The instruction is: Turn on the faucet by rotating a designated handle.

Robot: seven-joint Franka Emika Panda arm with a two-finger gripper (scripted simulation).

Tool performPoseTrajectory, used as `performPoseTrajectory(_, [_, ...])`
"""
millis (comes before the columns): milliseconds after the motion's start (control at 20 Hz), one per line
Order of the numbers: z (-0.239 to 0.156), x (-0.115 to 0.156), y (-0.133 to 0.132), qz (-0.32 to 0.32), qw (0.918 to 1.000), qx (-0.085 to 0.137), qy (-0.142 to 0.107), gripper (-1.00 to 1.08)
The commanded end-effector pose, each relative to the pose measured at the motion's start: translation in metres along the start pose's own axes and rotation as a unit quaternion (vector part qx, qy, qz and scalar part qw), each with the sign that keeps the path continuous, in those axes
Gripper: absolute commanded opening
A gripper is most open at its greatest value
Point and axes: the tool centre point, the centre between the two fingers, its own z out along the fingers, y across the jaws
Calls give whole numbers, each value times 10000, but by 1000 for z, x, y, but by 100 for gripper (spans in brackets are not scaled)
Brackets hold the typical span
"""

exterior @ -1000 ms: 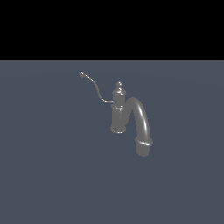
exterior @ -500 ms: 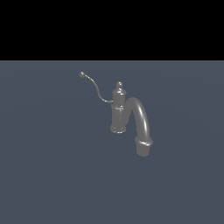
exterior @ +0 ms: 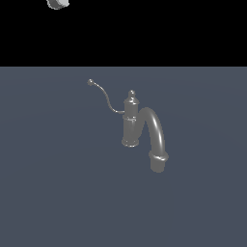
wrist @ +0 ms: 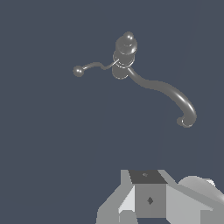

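On tabletop (exterior: pixel 58 193): faucet (exterior: pixel 130 123) upright
Handle (exterior: pixel 103 96): untouched, ball tip raised
Pincer (wrist: pixel 151 199): well apart above, opening cannot be told

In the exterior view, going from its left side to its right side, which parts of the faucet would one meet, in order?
Ball tip of the handle → upright column → arched spout.
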Motion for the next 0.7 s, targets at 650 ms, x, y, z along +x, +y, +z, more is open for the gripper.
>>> performPoseTrajectory(650, [56, 51, -58, 1659, 9861, 42, -3, -100])
